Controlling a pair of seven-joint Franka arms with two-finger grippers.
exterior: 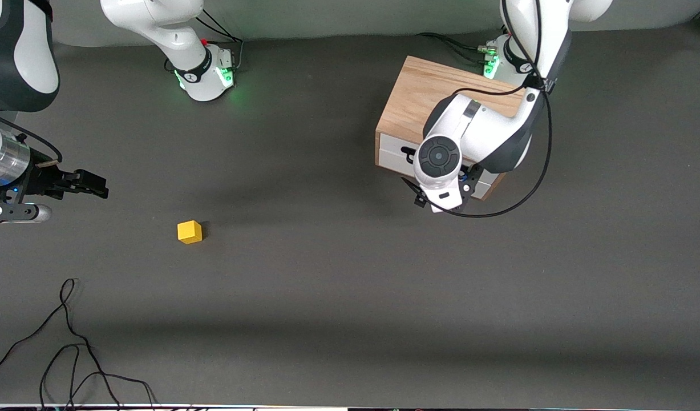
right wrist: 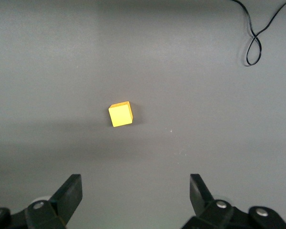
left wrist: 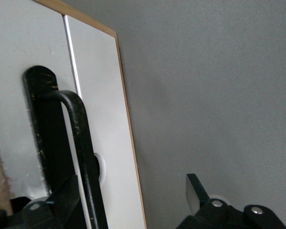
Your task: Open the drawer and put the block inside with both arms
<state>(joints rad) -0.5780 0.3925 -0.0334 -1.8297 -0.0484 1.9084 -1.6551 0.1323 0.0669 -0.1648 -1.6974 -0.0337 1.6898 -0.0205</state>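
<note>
Your right gripper point(right wrist: 133, 191), fingers spread, hangs near the block point(exterior: 189, 232), which sits on the mat toward the right arm's end; it looks light and rigid, so pinch flat faces. Your left gripper point(left wrist: 128, 198), spread, straddles the handle point(left wrist: 81, 143) of the closed drawer point(exterior: 392, 153); grip the stiff bar.

Under me stretches a dark grey table point(exterior: 338, 297), matte and evenly lit, crossed by soft broad shadows. A loose black cable point(exterior: 70, 342) curls on it near the front camera, toward my right arm's end. Along the top runs a pale wall point(exterior: 350, 17).
</note>
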